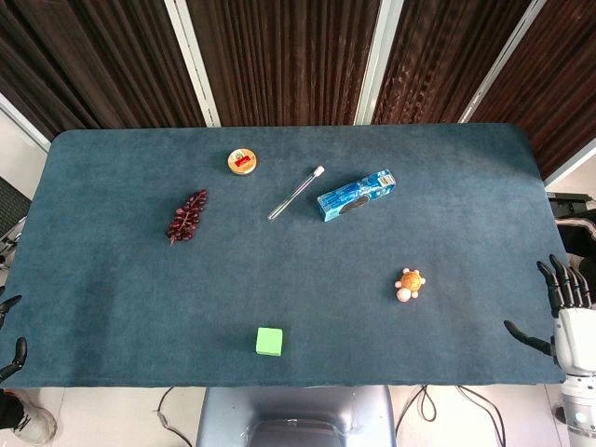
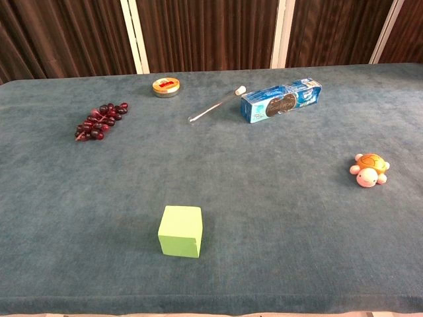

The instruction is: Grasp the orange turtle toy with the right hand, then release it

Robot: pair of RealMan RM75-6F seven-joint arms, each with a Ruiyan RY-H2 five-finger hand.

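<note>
Orange-shelled turtle toy with pale pink body | lime-green cube | dark purple-red grapes | blue packet with black oval and white print | tan round tin, red on top | teal-blue tablecloth | dark brown curtains, white frames

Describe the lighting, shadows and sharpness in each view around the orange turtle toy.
Head view: even, soft light, hardly any shadow beside the orange turtle toy; the dark blue felt table curves at its edges, a wide-lens bend; the right robot hand is sharp at the frame edge. Chest view: the turtle casts a faint shadow, and the green foam cube a soft one on its left.
</note>
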